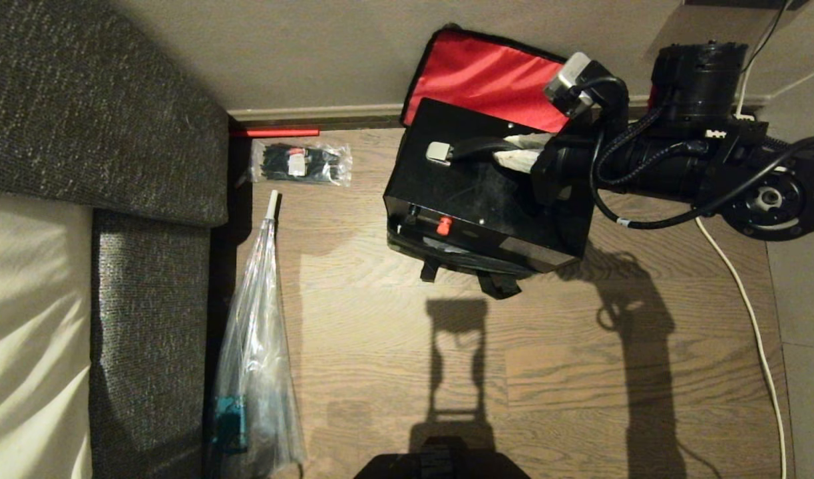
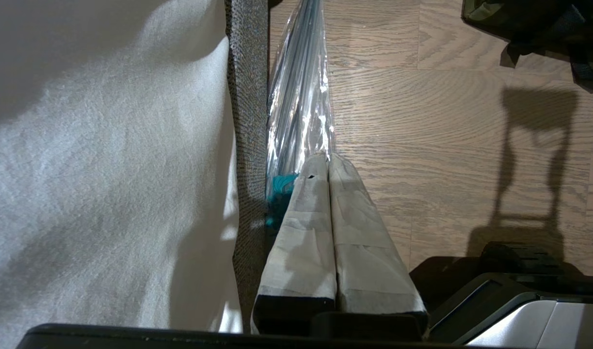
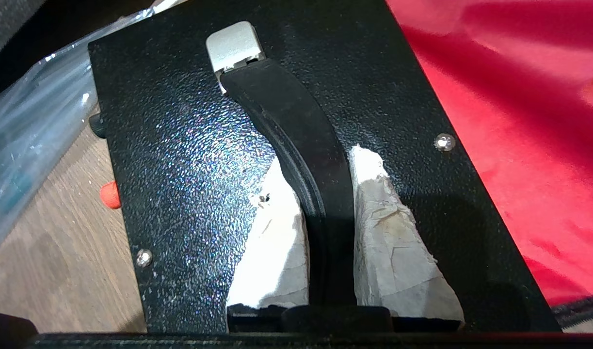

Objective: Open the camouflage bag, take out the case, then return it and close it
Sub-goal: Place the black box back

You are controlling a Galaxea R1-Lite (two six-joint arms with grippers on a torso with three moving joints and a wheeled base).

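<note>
My right gripper (image 3: 325, 203) pinches the case (image 1: 486, 193) by its top handle (image 3: 296, 135), at 1 o'clock; rigid, probably heavy, so I lift centrally.

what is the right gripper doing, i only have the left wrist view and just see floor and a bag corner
Observer: The right gripper is shut on the black carry handle on top of the case.
Operator: is the case out of the bag
Observer: Not clear of it. In the head view the case sits over the camouflage bag, whose black straps poke out beneath it.
Operator: lid open
Observer: Yes, the lid is flipped back against the wall, its red lining showing.
Operator: anything near it on the floor
Observer: A clear packet of black ties lies apart from it, toward the sofa.
</note>
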